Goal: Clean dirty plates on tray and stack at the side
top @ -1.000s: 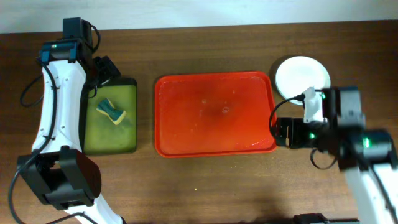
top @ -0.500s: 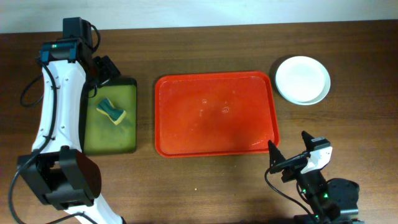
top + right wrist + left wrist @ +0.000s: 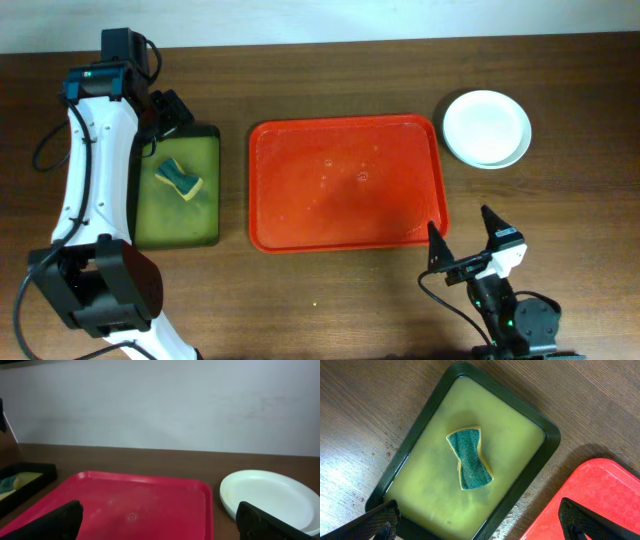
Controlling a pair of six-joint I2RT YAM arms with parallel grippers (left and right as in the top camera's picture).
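Observation:
The red tray point(image 3: 346, 184) lies mid-table with only water drops on it; it also shows in the right wrist view point(image 3: 125, 505) and at the left wrist view's corner point(image 3: 600, 495). A single white plate with a raised rim sits to the tray's right; in the right wrist view point(image 3: 270, 495) the plate has a faint yellow smear. My right gripper point(image 3: 463, 246) is open and empty at the near edge, below the tray's right corner. My left gripper point(image 3: 480, 527) is open and empty above the small tray; in the overhead view its jaws are hidden.
A black-rimmed tray with a yellow-green inside point(image 3: 177, 186) lies left of the red tray and holds a green-and-yellow sponge point(image 3: 178, 179); both show in the left wrist view point(image 3: 440, 485) point(image 3: 469, 457). A pale wall stands behind the table.
My right arm has drawn back from beside the plate to the table's near edge, leaving the plate uncovered. The left arm has not moved.

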